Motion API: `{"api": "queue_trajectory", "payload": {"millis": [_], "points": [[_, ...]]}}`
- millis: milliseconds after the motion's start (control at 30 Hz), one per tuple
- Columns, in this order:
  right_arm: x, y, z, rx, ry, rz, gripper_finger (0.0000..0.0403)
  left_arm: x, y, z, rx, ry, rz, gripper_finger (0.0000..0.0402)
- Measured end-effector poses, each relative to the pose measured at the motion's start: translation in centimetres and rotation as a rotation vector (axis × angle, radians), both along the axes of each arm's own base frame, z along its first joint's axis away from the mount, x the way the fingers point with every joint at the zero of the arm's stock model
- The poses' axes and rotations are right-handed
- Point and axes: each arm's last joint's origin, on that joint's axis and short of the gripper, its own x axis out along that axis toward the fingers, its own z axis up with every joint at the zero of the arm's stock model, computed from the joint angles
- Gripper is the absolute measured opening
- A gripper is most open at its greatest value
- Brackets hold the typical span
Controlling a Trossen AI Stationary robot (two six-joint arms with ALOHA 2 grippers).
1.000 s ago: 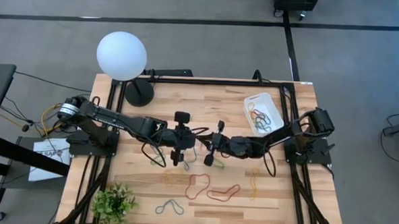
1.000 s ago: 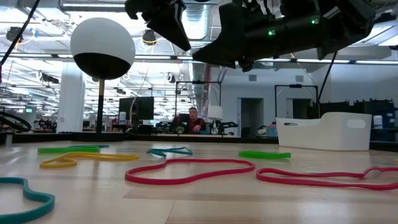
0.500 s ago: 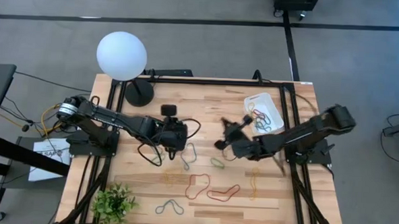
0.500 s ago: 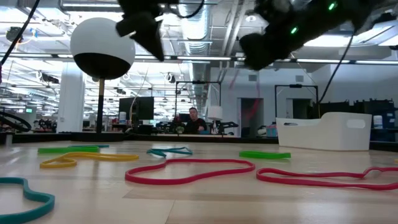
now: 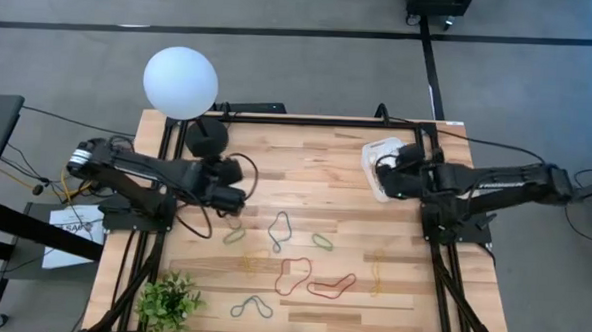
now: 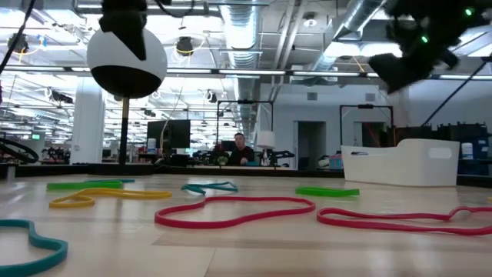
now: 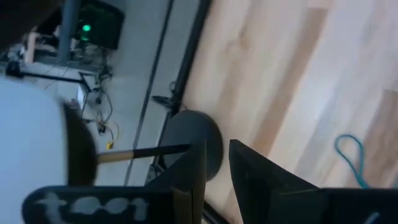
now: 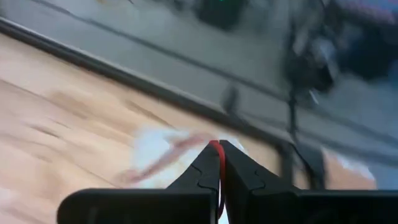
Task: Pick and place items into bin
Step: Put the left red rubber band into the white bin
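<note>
Rubber bands (image 5: 289, 274): thin, floppy, light — pinch one strand.
Right pincer (image 8: 219, 163): over bin (image 5: 375, 150), clamping red band (image 8: 217, 151).
Left pincer (image 7: 214, 163): narrow gap — empty.

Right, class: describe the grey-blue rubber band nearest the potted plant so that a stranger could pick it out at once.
Start at the green potted plant on the wooden table's front left corner. Just to its right, by the front edge, lies the grey-blue rubber band. It is pinched into a flat figure-eight lying sideways, while the other grey-blue loop stands upright mid-table.
</note>
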Motion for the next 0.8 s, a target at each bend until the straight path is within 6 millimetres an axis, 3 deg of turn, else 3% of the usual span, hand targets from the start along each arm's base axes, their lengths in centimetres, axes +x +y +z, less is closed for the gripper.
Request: {"api": "queue_trajectory", "payload": {"millis": [167, 300, 500, 600, 800], "points": [[-1.2, -0.2, -2.4, 0.035, 0.028, -0.039, 0.0, -2.7, 0.3, 2.1, 0.023, -0.15, 0.021, 0.0063], [-1.1, 0.0, -4.2, 0.038, 0.013, -0.019, 0.0, -5.3, 0.8, 2.0, -0.016, -0.29, 0.033, 0.0063], [-1.0, 0.1, -6.5, 0.056, 0.048, -0.006, 0.0, -8.3, 1.2, -1.7, -0.174, -0.548, 0.088, 0.0063], [-0.6, 0.1, -7.0, 0.061, 0.025, -0.025, 0.0005, -8.6, 1.1, -3.9, -0.265, -0.628, 0.061, 0.0063], [-0.1, 0.1, -7.7, 0.086, 0.056, -0.023, 0.0044, -8.4, 0.8, -7.0, -0.376, -0.625, -0.01, 0.0063]]}}
